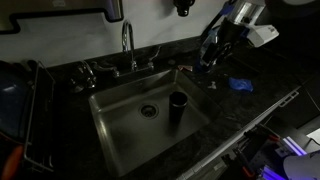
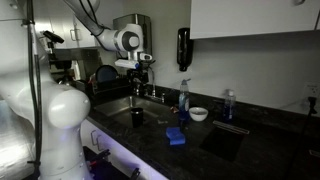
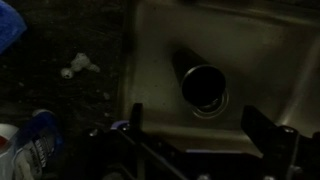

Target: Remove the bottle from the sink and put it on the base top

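Bottle (image 1: 178, 103) stands upright on the floor of the sink (image 1: 115, 125), just right of the round drain (image 1: 149, 111) and below the faucet (image 1: 128, 45) in the frame. In an exterior view, it shows as a small dark cylinder (image 2: 137, 116) low in the basin, with the gripper (image 2: 141, 84) hanging straight above it in the frame and a clear gap between the two.

In the wrist view the gripper (image 3: 195, 115) comes in from the bottom edge with its fingers (image 3: 136, 118) spread wide apart and nothing between them. The bottle (image 3: 203, 85) sits just above the fingertips in the frame, roughly centred in the gap between them and touching neither. Its round rim faces the camera.

On the base top (image 2: 150, 145), a clear bottle with a blue label (image 2: 183, 97) stands at the sink's edge near the middle of the frame. A white bowl (image 2: 199, 114) sits to its right and a blue sponge (image 2: 177, 136) lies below both.
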### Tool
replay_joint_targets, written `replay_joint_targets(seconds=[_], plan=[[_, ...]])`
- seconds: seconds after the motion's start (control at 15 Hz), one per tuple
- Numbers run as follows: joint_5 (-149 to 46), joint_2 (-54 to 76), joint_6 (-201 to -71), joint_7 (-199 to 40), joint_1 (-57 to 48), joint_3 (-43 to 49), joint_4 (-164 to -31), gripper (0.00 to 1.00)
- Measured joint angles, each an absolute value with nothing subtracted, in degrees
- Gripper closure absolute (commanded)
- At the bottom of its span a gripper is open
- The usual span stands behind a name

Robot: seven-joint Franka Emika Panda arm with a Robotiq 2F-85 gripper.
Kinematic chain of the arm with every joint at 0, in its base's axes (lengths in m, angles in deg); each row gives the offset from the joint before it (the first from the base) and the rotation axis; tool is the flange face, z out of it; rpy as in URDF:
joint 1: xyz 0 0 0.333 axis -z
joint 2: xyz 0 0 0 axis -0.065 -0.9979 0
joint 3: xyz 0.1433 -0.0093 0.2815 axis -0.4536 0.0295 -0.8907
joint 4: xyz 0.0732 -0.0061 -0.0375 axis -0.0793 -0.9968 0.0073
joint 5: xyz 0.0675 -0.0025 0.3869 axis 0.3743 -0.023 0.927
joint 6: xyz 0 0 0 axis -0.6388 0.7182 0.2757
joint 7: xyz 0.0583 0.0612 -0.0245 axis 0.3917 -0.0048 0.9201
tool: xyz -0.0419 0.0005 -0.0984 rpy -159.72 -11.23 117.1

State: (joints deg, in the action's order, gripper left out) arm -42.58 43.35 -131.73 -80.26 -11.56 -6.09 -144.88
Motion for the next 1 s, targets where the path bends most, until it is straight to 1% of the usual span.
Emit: replay_joint_targets(seconds=[0.33,1.0], plan=[[-41.78,39.87,-136.30,-80.12,-13.49,-7.65,-146.56,0.00],[-44.08,29.41,-143.48,-79.17,-13.83,-8.46,-145.14,0.00]])
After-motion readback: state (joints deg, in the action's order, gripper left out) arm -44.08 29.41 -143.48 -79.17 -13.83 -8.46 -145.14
